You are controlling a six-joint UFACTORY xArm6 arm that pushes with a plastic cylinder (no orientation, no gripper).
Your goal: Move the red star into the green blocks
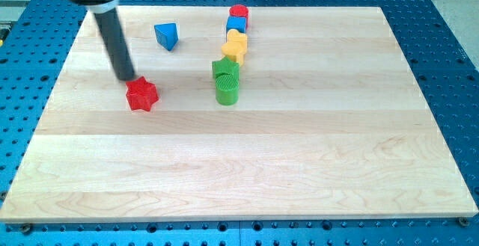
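Note:
The red star (141,94) lies on the wooden board (239,171), left of centre. My tip (126,78) is at the star's upper-left edge, touching or nearly touching it. The two green blocks stand to the star's right: a green star (224,69) and, just below it, a green cylinder (227,89), touching each other. About a hand's width of bare board separates the red star from them.
Above the green blocks runs a column: two yellow blocks (235,47), a blue block (237,25) and a red block (239,11). A blue triangular block (167,35) lies at the upper left, to the right of the rod.

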